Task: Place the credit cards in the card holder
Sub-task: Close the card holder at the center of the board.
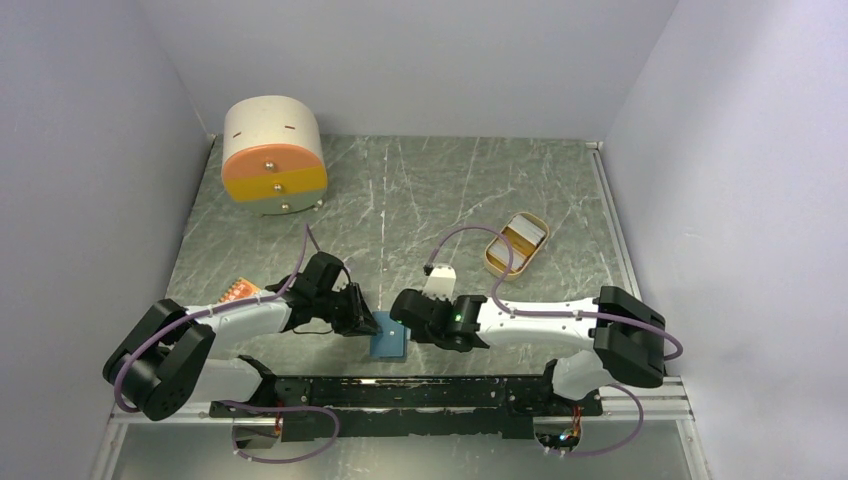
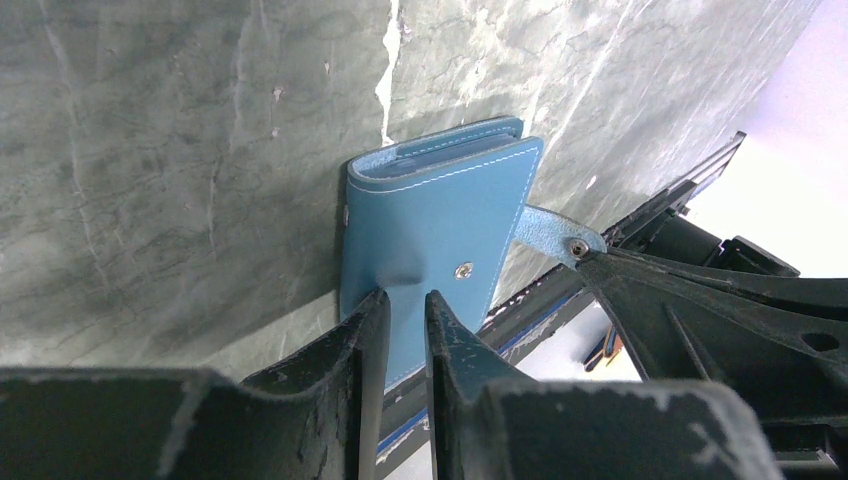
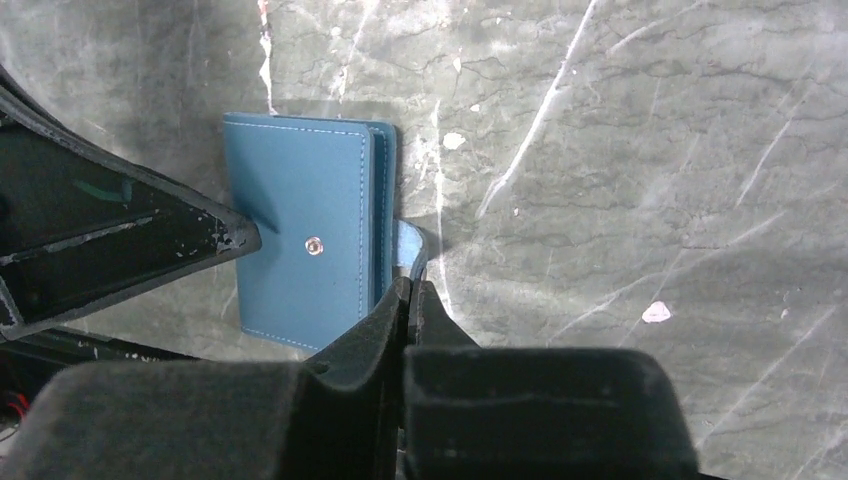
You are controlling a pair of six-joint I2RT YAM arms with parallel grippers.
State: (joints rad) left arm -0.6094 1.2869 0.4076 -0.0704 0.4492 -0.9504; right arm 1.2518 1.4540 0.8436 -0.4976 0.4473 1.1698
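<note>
Left gripper is pressed on top of the blue wallet by its left edge, the cover dimpling right at its fingertips. Right gripper has its fingers pressed tight together on the light-blue snap tab, which lifts off the wallet's side. The wallet sits folded on the grey marbled table, near the front edge, right between the two arms. Further out, an orange card lies on the table beside the left arm. Out past the right arm is the oval tan tray, with whitish cards in it. At the far left corner stands a round drawer box.
</note>
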